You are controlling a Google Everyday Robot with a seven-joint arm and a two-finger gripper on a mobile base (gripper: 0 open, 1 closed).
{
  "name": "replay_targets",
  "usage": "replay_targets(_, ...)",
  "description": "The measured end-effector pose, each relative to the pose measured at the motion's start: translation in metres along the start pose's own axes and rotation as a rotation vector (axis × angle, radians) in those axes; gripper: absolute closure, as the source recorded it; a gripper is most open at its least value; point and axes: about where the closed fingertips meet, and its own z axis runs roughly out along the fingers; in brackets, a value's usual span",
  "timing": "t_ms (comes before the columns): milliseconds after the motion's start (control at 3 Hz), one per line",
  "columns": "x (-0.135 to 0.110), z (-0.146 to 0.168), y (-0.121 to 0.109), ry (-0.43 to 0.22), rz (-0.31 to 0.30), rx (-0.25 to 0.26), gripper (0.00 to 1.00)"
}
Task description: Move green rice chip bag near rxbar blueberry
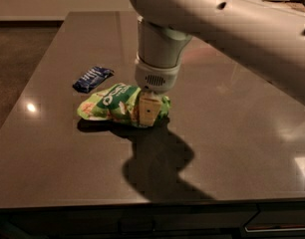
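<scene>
The green rice chip bag is a crinkly light-green bag held a little above the dark table, left of centre. My gripper comes down from above and is shut on the bag's right end; one tan finger shows in front of it. The rxbar blueberry is a small flat dark-blue wrapper lying just up and left of the bag, a short gap from it. My white arm fills the upper right of the view.
The dark glossy table has its front edge near the bottom and its left edge running up the left side. The arm's shadow falls on the table in front of the bag. The can is hidden behind the arm.
</scene>
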Motion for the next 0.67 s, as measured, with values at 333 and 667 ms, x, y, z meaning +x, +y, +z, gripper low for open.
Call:
replay_targets(333,-0.017,0.006,-0.028,-0.002,0.032,0.014,1.0)
replay_targets(667,-0.033,0.008,-0.046,-0.008,0.052,0.033,0.82)
